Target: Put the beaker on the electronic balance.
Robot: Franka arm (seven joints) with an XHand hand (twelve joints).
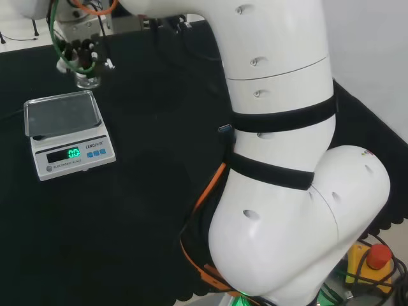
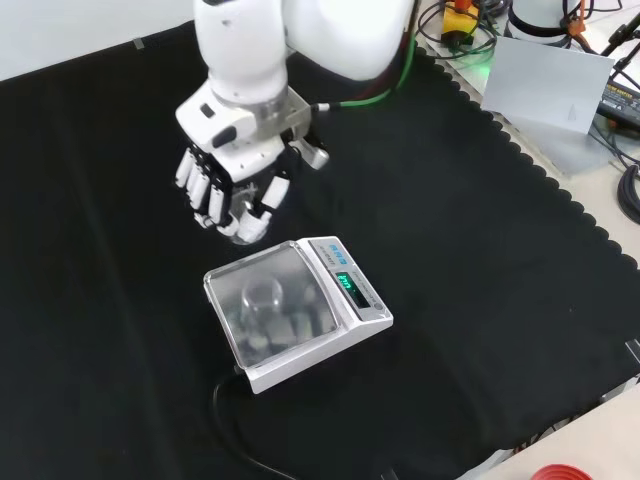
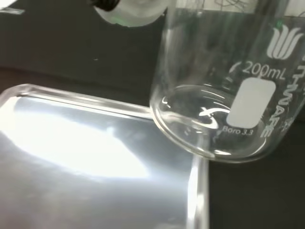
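Observation:
A clear glass beaker [image 3: 224, 90] with white print hangs in the air, held in my hand [image 2: 232, 178] whose fingers curl round it. In the head view the beaker [image 1: 87, 79] shows below the hand [image 1: 78, 50], just beyond the balance's far edge. The electronic balance [image 2: 300, 310] is white with a shiny steel pan [image 2: 272, 305] and a lit green display. In the front view the hand is up and to the left of the pan. The wrist view shows the beaker's base over the pan's corner [image 3: 190, 162], above it and apart from it. The beaker looks empty.
Black cloth [image 2: 470, 250] covers the bench around the balance. A black cable [image 2: 235, 430] runs from the balance toward the front edge. The arm's white links [image 1: 280, 153] stand at the right of the head view. Cables and a grey sheet [image 2: 550, 90] lie beyond the cloth's scalloped edge.

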